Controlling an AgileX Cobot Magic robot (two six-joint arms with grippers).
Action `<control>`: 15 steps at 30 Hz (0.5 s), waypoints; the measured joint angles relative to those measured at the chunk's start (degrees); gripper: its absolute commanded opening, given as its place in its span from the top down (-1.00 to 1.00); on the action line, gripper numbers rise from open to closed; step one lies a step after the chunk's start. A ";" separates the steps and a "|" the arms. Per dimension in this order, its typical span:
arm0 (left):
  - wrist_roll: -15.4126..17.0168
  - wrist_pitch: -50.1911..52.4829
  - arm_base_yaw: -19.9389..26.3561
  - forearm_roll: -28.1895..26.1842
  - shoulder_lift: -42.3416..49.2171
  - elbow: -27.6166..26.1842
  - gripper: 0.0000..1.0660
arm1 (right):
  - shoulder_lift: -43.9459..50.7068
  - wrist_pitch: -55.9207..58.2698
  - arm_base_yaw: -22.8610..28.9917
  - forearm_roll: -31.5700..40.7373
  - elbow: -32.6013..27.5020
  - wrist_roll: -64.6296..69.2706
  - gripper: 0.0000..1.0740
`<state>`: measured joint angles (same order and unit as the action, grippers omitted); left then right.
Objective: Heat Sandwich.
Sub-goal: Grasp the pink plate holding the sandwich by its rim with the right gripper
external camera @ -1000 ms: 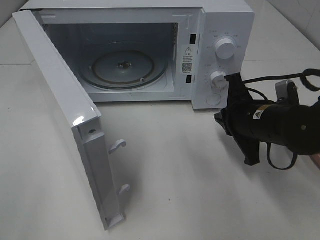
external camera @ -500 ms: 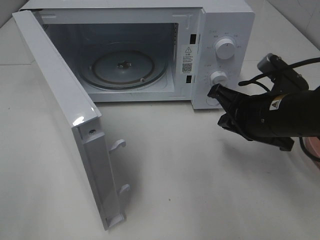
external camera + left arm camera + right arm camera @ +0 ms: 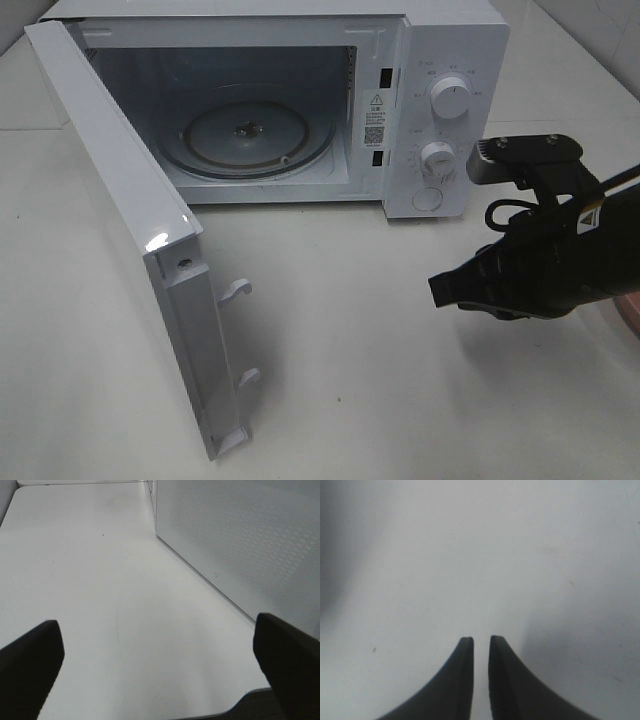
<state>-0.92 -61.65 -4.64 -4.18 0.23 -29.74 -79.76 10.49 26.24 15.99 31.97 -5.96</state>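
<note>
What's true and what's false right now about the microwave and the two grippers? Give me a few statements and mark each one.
1. The microwave door stands open. True.
2. A sandwich sits on the glass turntable. False: the turntable is bare.
3. The left gripper has its jaws spread wide with nothing between them. True.
4. The right gripper grips a microwave knob. False: it hangs over the table in front of the control panel, clear of the lower knob, holding nothing.
</note>
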 measured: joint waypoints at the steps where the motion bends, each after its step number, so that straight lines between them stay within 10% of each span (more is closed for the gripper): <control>1: 0.00 0.00 0.00 0.00 0.00 0.00 -0.83 | 0.00 0.00 0.00 0.00 0.00 0.00 0.70; 15: 0.00 0.00 0.00 0.00 0.00 0.00 -0.83 | 2.12 22.86 -8.71 -10.43 7.91 -0.63 0.22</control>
<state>-0.92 -61.65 -4.64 -4.18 0.23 -29.74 -77.64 33.35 17.53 5.56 39.88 -6.59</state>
